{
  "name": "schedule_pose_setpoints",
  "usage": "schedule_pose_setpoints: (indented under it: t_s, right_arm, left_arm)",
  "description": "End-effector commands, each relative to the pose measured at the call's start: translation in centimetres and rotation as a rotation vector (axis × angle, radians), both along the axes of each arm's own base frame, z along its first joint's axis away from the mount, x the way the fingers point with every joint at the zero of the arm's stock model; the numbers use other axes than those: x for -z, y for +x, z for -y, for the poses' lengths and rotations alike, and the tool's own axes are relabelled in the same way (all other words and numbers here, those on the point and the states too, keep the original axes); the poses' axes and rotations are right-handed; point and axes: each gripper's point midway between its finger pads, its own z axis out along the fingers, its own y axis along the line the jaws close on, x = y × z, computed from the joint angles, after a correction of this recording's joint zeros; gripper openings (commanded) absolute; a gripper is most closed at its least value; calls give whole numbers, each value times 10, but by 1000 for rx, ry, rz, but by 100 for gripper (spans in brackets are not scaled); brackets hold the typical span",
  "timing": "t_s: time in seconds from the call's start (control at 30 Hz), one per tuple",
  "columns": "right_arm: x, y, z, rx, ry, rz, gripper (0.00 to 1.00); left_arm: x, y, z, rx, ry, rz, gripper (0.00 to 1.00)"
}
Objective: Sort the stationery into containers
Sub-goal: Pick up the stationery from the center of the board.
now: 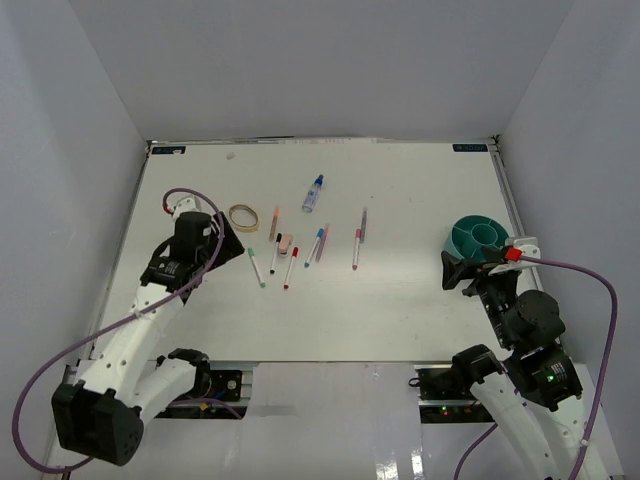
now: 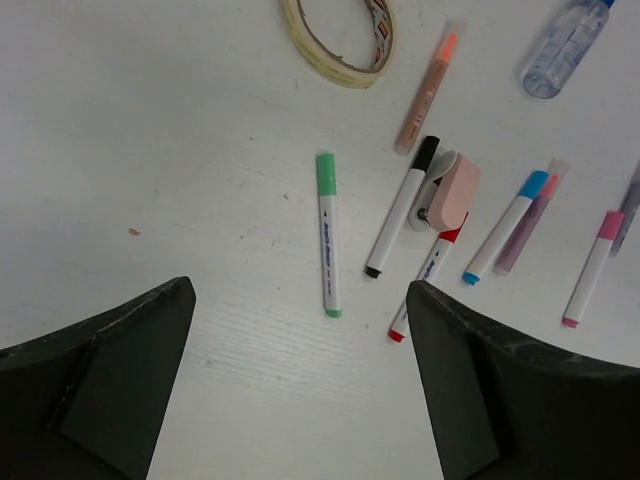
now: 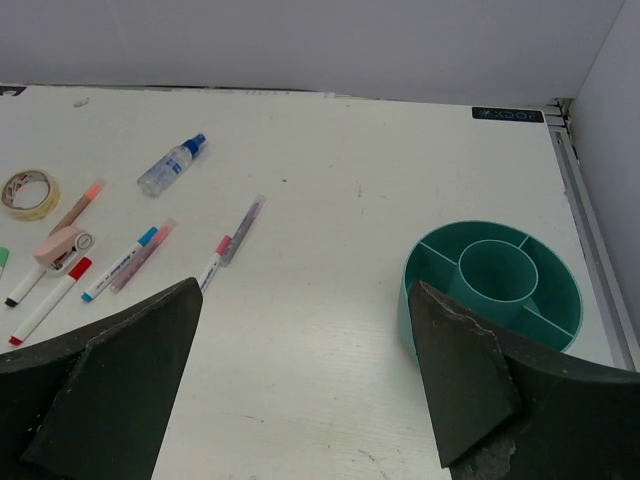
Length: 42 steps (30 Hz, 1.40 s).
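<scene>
Dark fingers (image 2: pixel 100 390) of the left gripper (image 2: pixel 300 400) fill the bottom of the left wrist view, spread wide with nothing between them. White pen with a green cap (image 2: pixel 328 235) lies just ahead, inside the line of the two fingers. Its long axis runs roughly straight away from the gripper, cap at the far end, so closing would likely pinch across the thin barrel. Small pinkish eraser block (image 2: pixel 455 190) sits to the right, touching a black-capped pen (image 2: pixel 400 210) and a red-capped pen (image 2: pixel 425 275). Yellowish tape ring (image 2: pixel 340 40) lies flat beyond.

Right wrist view: right gripper (image 3: pixel 300 400) is also spread and empty. Round teal plastic bowl with divided compartments (image 3: pixel 408 310) stands upright near its right finger, and every compartment in view is empty. Small clear bottle with a blue cap (image 3: pixel 172 167) lies on its side far left.

Top view: left arm is clearly nearer the pens — right arm stays by the bowl, well apart from them. Nothing sorted yet; the green-capped pen looks like the left arm's first pick.
</scene>
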Motion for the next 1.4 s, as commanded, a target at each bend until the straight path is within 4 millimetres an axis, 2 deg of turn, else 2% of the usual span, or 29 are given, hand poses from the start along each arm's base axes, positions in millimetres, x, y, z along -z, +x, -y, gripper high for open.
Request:
schedule_pose_setpoints:
  t_s: [0.0,0.1,0.2,0.23,0.33,0.4,0.43,0.47,0.57,0.7,0.8,1.0,1.13,1.37]
  right_arm:
    - [-11,-2,-3,-17,19,22,90]
    - [-8,-2,-9,-46,26,9,90]
    - [-5,-1,-14,-67,36,-6,90]
    - [-5,-1,-16,-76,36,-6,90]
    - [-2,-4,-25,-131,38,-3,90]
    - [2,-5,-28,-148,42,-1,90]
    - [3,-6,-30,-156,53,1,90]
    - [4,-7,-29,-156,56,5,90]
    - [11,-6,-26,-131,65,-9,90]
    - [9,-9,-24,-129,73,6,90]
    - [8,-10,-22,-123,79,22,90]
    - [4,-13,-13,-88,95,56,90]
    - [4,-13,-13,-88,101,63,90]
    - [4,-13,-16,-100,102,64,90]
  left_arm:
    - [-2,18,8,-24,-31,-37,98]
    - [17,33,6,-90,-22,-114,98]
    - [25,51,2,-148,-33,-152,98]
    - [39,57,-1,-178,-42,-195,98]
    - [56,80,-5,-229,-101,-240,98]
    - [62,94,-6,-249,-132,-248,98]
    - [58,106,-7,-259,-152,-238,97]
    - [71,114,-6,-264,-153,-269,97]
    - [81,137,-7,-281,-157,-292,95]
    - [87,162,-9,-297,-137,-300,91]
    - [96,172,-14,-321,-104,-326,87]
    - [111,171,-20,-354,-65,-381,75]
    - [122,170,-15,-342,-74,-413,72]
    - [128,168,-9,-346,-105,-438,71]
